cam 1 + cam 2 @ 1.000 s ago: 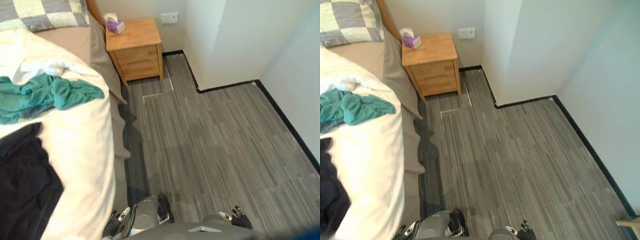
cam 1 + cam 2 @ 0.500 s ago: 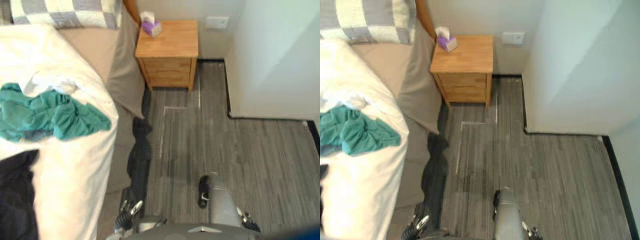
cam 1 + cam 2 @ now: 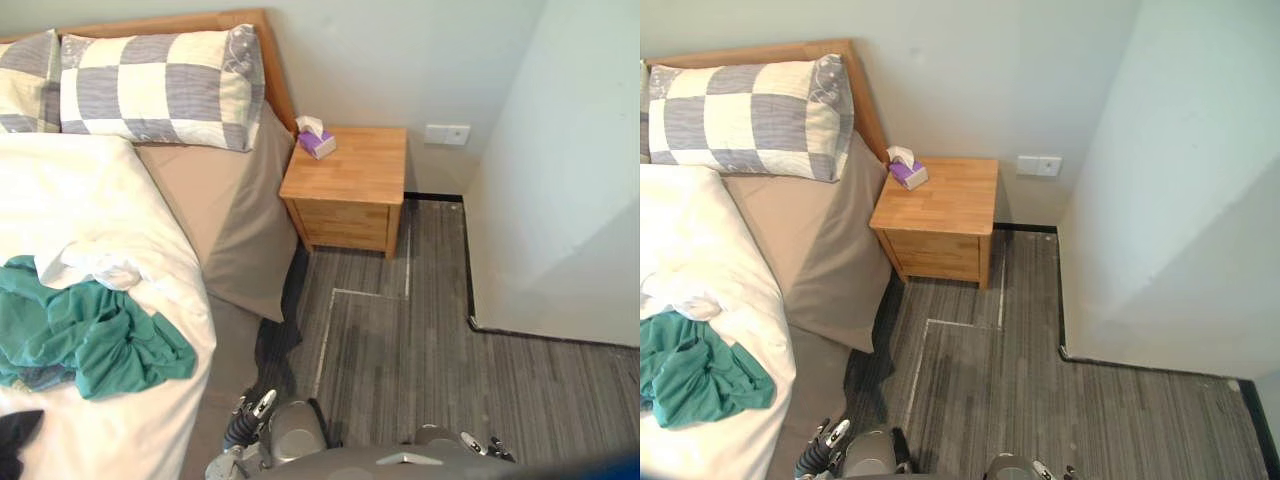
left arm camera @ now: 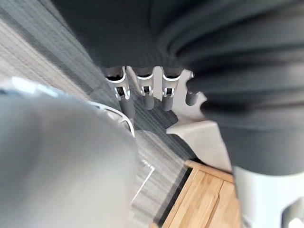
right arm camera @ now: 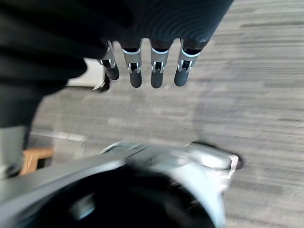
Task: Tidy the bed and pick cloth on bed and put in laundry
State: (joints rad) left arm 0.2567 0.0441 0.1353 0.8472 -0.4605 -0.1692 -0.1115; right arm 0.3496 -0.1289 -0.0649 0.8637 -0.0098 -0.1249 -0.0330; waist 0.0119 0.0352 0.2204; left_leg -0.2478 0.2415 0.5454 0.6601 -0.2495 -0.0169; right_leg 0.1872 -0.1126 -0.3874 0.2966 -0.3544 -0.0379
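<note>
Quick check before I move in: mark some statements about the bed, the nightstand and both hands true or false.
1. The crumpled teal cloth lies on the white duvet. True.
2. The left hand is curled round the teal cloth. False: its fingers are straight and it holds nothing, low beside the bed.
3. The purple tissue box stands on the light wooden nightstand. True.
4. The grey-and-white checked pillow lies on the floor. False: it rests at the head of the tan-sheeted bed.
5. The right hand grips a cloth. False: it is open and empty above the grey striped floor.
</note>
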